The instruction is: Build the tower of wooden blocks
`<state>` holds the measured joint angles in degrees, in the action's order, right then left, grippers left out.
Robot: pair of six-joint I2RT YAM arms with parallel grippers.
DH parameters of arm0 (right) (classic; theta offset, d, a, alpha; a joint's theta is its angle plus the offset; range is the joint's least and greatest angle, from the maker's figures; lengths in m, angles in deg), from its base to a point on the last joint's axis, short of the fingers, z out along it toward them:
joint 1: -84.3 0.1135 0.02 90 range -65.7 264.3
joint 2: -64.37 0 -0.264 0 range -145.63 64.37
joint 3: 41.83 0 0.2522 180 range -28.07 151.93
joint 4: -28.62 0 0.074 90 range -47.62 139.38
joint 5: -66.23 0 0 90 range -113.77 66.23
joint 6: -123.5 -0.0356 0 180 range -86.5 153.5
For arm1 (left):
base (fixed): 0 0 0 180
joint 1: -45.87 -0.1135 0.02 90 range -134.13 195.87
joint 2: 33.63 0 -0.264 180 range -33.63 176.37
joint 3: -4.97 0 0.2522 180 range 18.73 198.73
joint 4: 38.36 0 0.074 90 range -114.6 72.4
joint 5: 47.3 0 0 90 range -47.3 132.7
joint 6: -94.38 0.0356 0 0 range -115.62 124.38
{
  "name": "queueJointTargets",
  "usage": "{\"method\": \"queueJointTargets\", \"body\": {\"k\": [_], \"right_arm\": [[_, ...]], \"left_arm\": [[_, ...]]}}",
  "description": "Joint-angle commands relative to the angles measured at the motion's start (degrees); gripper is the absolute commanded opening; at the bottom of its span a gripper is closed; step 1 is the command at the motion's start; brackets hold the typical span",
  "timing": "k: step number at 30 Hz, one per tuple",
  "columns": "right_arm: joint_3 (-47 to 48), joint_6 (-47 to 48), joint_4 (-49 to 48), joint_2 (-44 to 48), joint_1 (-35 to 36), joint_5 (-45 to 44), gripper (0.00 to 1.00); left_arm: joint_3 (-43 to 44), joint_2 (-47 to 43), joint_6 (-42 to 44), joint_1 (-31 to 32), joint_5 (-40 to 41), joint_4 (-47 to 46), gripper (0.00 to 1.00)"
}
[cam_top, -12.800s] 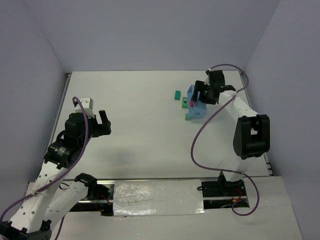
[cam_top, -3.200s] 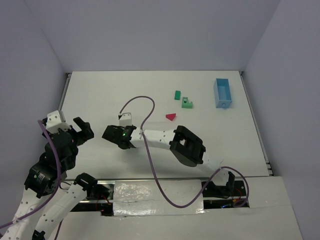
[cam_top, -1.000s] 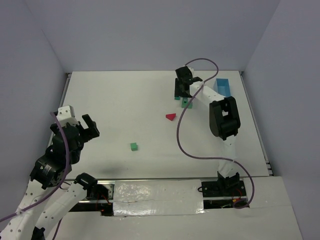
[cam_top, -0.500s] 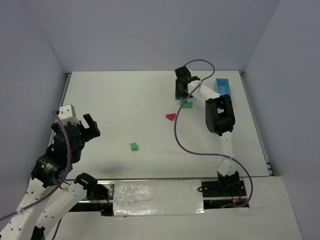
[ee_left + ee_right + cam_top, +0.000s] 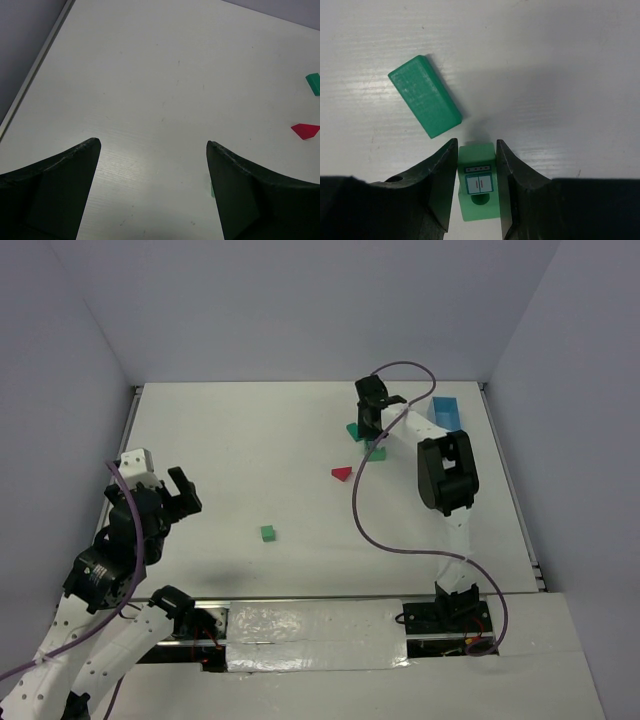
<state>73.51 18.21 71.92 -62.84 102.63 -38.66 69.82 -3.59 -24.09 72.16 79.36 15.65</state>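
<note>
**Right hand on the notched block, with a neighbour just off its fingertip**

Your right gripper has the notched green block between its fingers. Both pads sit against the block's sides with no gap showing, so it reads as clamped. How firmly it is clamped you cannot tell. The block's long axis runs along the fingers, from the tips back toward the palm, and its printed face looks up at the wrist camera.

The relation to watch is the rectangular green block. It lies flat just beyond the left fingertip, slanted across the line of the fingers. Its near corner is close to the held piece but seems not to touch it. A straight lift should clear it, while dragging forward or to the left would likely knock it.

The red triangular piece lies back toward the arm's base, apart from both. A small green block sits well off toward the left arm's side.

Your left gripper is spread wide, holds nothing, and is far from all of this, so the right arm is the nearer one.

The table is flat, pale and smooth, with open room around the hand. The blue box stands behind the forearm.
</note>
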Motion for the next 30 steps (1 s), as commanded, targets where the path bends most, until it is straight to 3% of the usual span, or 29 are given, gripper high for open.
{"method": "queueJointTargets", "body": {"k": [1, 11, 19, 23, 30], "right_arm": [[-0.94, -0.09, -2.47, 8.72, -0.13, 1.36, 0.38], [-4.19, -2.37, 0.25, 18.31, 5.3, -0.39, 0.38], [-24.03, -15.36, -2.46, 30.88, 19.89, -7.69, 0.39], [-26.7, -21.77, -2.65, 28.89, 29.72, -9.01, 0.38], [-23.28, -29.79, -3.0, 18.7, 38.0, -8.92, 0.38]], "left_arm": [[-0.29, 0.37, 1.13, -0.27, -0.45, -2.28, 1.0], [-0.2, 0.54, 1.13, -0.18, -0.28, -2.19, 0.99], [-0.2, 0.81, 1.05, -0.18, -0.28, -2.19, 1.0], [-0.11, 0.81, 0.78, -0.27, 0.07, -1.93, 0.99], [-0.11, 0.1, 0.52, -0.18, 0.42, -1.84, 1.0]]}}
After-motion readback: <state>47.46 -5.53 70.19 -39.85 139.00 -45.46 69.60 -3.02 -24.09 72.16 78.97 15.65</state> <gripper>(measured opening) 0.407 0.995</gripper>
